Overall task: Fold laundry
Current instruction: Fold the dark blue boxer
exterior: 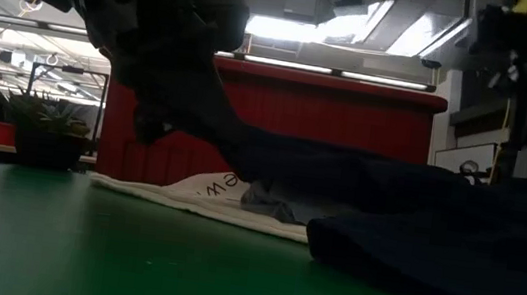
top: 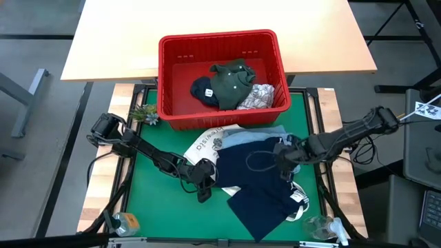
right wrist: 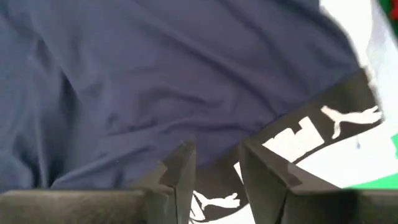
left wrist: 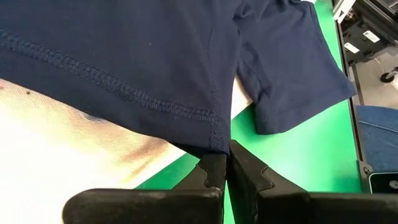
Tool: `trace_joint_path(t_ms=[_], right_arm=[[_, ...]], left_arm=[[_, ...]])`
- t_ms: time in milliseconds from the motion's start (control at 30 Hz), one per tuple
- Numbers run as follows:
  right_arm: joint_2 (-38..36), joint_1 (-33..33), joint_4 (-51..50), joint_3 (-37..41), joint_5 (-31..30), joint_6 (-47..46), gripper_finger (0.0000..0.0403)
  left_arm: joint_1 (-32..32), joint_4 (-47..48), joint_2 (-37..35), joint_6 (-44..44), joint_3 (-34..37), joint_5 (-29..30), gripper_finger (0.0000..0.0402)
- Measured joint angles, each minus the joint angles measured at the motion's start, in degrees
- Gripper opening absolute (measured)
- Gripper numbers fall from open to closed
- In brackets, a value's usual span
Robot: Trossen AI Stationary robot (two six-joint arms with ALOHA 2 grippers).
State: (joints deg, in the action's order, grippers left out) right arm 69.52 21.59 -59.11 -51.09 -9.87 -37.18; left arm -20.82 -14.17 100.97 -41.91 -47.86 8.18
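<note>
- High: navy shorts (top: 265, 182) spread on green mat (top: 148, 186), over the tote (top: 207, 141) and a denim piece (top: 251, 136). Left gripper (top: 202, 178) at shorts' left hem, right gripper (top: 284, 157) on their upper right. Red basket (top: 165, 76) w/ more laundry just behind; bottles at front edge. Open room only front-left.
- Low: shorts (exterior: 435, 229) rumpled, one arm draped w/ cloth; tote edge (exterior: 197, 200) beneath.
- Left wrist: fingers (left wrist: 211, 171) pinched tight on shorts hem corner (left wrist: 214, 140). Risk: thin bite, corner slips if pulled hard.
- Right wrist: fingers (right wrist: 180, 171) part-open, hold the shorts' printed waistband.
</note>
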Motion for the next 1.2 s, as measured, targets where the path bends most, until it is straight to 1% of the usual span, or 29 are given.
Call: trace_joint_path(t_ms=[100, 233, 367, 467, 600, 800, 933, 1100, 1200], right_arm=[[0.00, 1.81, 2.15, 4.24, -1.11, -2.80, 0.0122], [0.00, 2.05, 2.82, 9.90, -1.05, -7.84, 0.0122], [-0.02, 2.02, 3.00, 14.19, 0.47, -11.51, 0.0122], [-0.04, 2.00, 1.99, 15.53, 1.98, -13.70, 0.0122], [-0.02, 2.02, 1.04, 14.89, 2.92, -13.85, 0.0122], [0.02, 2.02, -1.37, 11.50, 3.33, -13.65, 0.0122], [0.02, 2.02, -3.64, 9.42, 3.35, -13.61, 0.0122], [0.02, 2.02, -6.12, 7.04, 2.98, -12.19, 0.0122], [0.02, 2.02, -7.66, 5.18, 2.95, -11.19, 0.0122]], left_arm=[[0.00, 0.01, 0.00, 0.00, 0.00, 0.07, 0.0002], [0.00, 0.01, 0.00, 0.00, 0.00, 0.07, 0.0002], [0.00, 0.02, 0.00, 0.00, 0.00, 0.09, 0.0002], [0.00, 0.00, 0.00, 0.00, 0.00, -0.02, 0.0002], [-0.06, 0.00, 0.00, 0.02, 0.00, -0.84, 0.0007], [-0.24, 0.02, 0.00, 0.02, 0.00, -1.94, 0.0034], [-0.20, 0.02, 0.00, 0.02, 0.00, -1.66, 0.0067], [0.05, 0.02, 0.00, 0.02, 0.00, 1.55, 0.0118], [0.88, 0.02, 0.00, 0.02, 0.00, 0.90, 0.0138]])
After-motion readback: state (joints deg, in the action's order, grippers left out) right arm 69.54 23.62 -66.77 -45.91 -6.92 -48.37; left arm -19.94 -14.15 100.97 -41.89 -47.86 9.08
